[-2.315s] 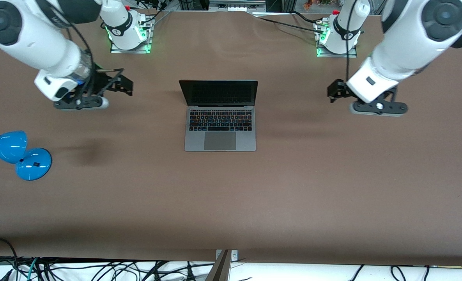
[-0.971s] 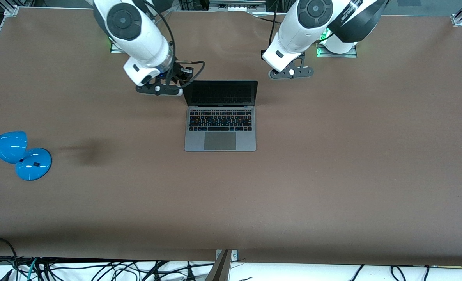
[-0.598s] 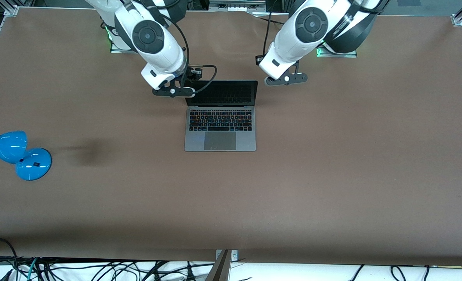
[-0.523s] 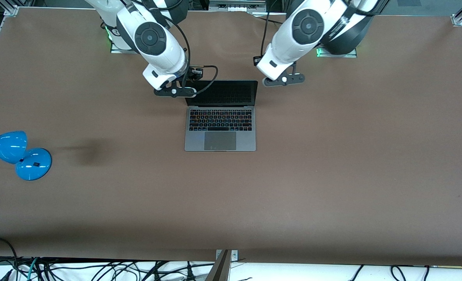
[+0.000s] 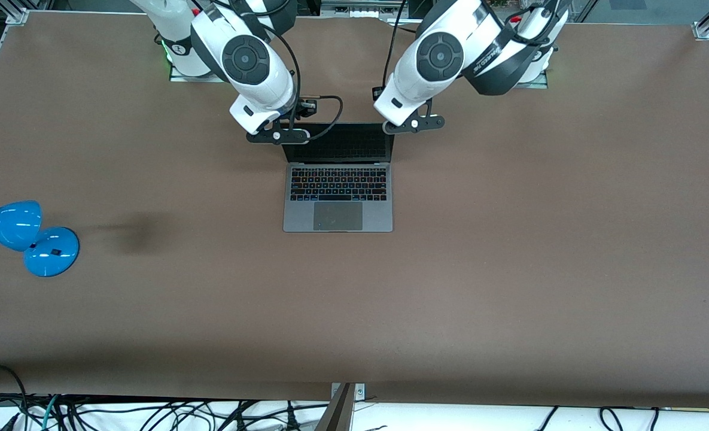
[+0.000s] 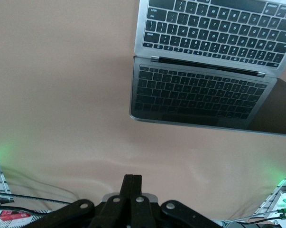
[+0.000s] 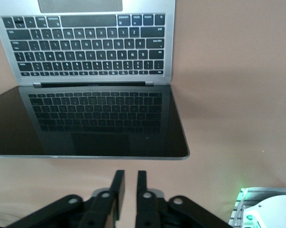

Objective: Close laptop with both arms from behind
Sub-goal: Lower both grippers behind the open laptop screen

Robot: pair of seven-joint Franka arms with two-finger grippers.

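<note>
The space-grey laptop stands open in the middle of the table, its black screen upright and facing the front camera. It also shows in the left wrist view and the right wrist view. My right gripper hangs over the table by the lid's top corner toward the right arm's end; its fingers stand a narrow gap apart, empty. My left gripper hangs by the lid's other top corner; its fingers are pressed together, empty. Neither gripper touches the lid.
A blue desk lamp lies at the right arm's end of the brown table. The arm bases stand along the table's edge farthest from the front camera. Cables hang below the nearest edge.
Both arms have swung in from the table's ends to the laptop's lid corners. The laptop has not moved and is still open.
</note>
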